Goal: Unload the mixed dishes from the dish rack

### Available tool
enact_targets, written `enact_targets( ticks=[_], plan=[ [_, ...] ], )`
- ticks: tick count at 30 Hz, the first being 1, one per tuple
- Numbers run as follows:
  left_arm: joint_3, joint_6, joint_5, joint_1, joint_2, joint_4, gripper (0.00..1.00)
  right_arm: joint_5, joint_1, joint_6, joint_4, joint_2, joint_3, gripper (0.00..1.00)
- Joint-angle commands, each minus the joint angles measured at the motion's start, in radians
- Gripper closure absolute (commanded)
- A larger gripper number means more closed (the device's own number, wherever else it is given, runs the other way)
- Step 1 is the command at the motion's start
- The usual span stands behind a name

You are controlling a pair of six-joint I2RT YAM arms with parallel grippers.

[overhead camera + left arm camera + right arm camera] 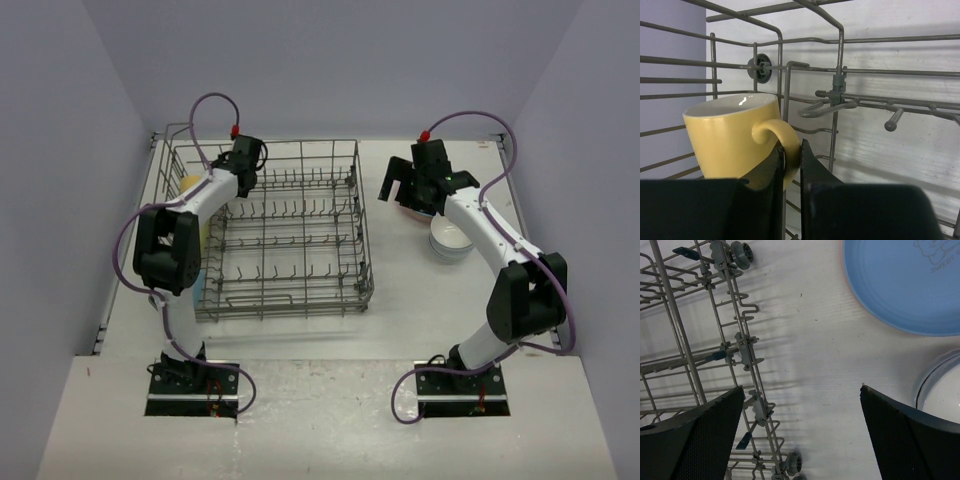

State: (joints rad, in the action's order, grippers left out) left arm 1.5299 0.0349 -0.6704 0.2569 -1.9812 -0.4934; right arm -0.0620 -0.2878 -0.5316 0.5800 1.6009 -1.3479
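Note:
The grey wire dish rack (290, 232) fills the left half of the table. In its far left corner stands a yellow mug (730, 135), upright, white inside, its handle pointing right. My left gripper (791, 146) is shut on that handle, one finger inside the loop and one outside. From above, the mug (190, 184) shows only partly behind the left arm, and the left gripper (243, 162) reaches down into the rack. My right gripper (802, 387) stands wide open with nothing between its fingers. It hangs over bare table between the rack's right wall (737, 347) and a blue plate (910, 285).
Stacked white bowls (450, 242) sit on the table right of the rack, one rim (942, 390) showing beside the right finger. The plate stack (410, 212) lies under the right gripper (402, 185). Something light blue (203, 283) shows at the rack's near left, under the left arm.

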Motion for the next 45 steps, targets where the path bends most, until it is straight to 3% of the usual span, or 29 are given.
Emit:
enact_targets(
  ticks=[1, 2, 8, 15, 28, 32, 36, 39, 40, 42, 45],
  plan=[
    [0.013, 0.025, -0.086, -0.01, -0.002, 0.041, 0.95, -0.027, -0.005, -0.013, -0.002, -0.022, -0.011, 0.01],
    [0.021, 0.037, -0.087, -0.01, 0.004, 0.039, 1.0, -0.025, -0.005, -0.013, 0.0, -0.025, -0.011, 0.01],
    [-0.033, 0.048, -0.169, -0.008, 0.132, 0.122, 1.0, -0.025, -0.005, -0.008, -0.014, -0.045, 0.012, 0.01],
    [-0.229, 0.025, -0.063, -0.01, 0.393, 0.335, 1.0, -0.03, -0.005, 0.004, -0.016, -0.039, 0.009, 0.01],
    [-0.294, -0.003, 0.037, -0.008, 0.513, 0.431, 1.0, -0.03, -0.005, 0.039, -0.006, -0.013, -0.03, 0.01],
    [-0.297, -0.009, 0.216, -0.008, 0.55, 0.411, 1.0, -0.015, -0.005, 0.059, 0.004, -0.028, -0.048, 0.01],
    [-0.324, -0.016, 0.571, -0.007, 0.626, 0.408, 1.0, -0.006, -0.005, 0.074, 0.015, -0.074, -0.074, 0.01],
    [-0.341, -0.021, 0.722, -0.004, 0.671, 0.406, 1.0, 0.016, -0.004, 0.1, 0.029, -0.107, -0.103, 0.01],
    [-0.352, -0.023, 0.832, -0.004, 0.68, 0.414, 1.0, 0.027, -0.005, 0.107, 0.034, -0.114, -0.111, 0.01],
    [-0.363, -0.029, 1.04, -0.004, 0.697, 0.435, 1.0, 0.089, -0.005, 0.139, 0.027, -0.136, -0.126, 0.01],
    [-0.367, -0.029, 1.217, 0.036, 0.7, 0.457, 1.0, 0.246, -0.005, 0.188, 0.026, -0.141, -0.164, 0.01]
  ],
)
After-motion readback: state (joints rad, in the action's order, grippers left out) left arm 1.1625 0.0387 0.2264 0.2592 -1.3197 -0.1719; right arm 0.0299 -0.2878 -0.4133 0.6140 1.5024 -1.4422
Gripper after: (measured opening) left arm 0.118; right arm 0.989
